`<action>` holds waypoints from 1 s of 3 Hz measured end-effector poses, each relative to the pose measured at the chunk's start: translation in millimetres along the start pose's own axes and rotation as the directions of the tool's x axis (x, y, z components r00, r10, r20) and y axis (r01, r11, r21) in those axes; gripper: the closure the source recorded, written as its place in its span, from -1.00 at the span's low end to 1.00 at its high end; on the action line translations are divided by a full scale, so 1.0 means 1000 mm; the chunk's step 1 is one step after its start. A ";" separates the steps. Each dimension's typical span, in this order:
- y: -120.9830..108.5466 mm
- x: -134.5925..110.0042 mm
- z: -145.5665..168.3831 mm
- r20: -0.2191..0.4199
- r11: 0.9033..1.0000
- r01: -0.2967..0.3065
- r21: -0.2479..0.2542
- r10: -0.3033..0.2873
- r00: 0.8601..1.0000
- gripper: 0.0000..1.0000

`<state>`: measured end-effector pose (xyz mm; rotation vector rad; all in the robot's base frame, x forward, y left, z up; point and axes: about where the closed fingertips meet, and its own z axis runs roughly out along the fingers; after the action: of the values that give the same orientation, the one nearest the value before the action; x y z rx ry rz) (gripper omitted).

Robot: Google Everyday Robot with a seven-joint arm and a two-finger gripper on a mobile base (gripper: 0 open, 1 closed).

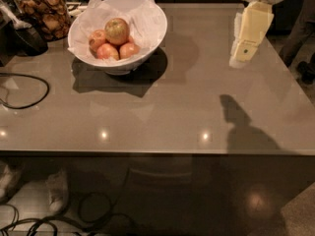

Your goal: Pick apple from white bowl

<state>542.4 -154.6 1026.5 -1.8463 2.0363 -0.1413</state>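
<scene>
The apple [117, 31], the largest one, yellow-green with a reddish blush, sits on top of three smaller pinkish-red apples [109, 50] in the white bowl [143, 42], which is lined with crumpled white paper. The bowl stands at the back left of the grey table. My gripper [239, 59] hangs above the table's right side, far to the right of the bowl, pointing down and holding nothing I can see.
A glass jar of brown snacks [44, 11] stands behind the bowl to the left, beside a dark object [27, 36]. A black cable [29, 90] loops on the table's left part. The table's front edge [157, 154] runs across the view; cables lie on the floor below.
</scene>
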 end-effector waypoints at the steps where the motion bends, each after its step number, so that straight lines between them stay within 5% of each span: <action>1: -0.016 0.003 0.017 0.099 0.993 -0.113 0.018 0.111 0.989 -1.00; 2: -0.050 -0.010 0.042 0.221 0.983 -0.185 -0.003 0.181 0.958 -1.00; 3: -0.064 -0.030 0.051 0.275 0.990 -0.138 -0.038 0.143 0.951 -1.00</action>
<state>621.8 -124.0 1006.9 -1.6189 1.9664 0.1671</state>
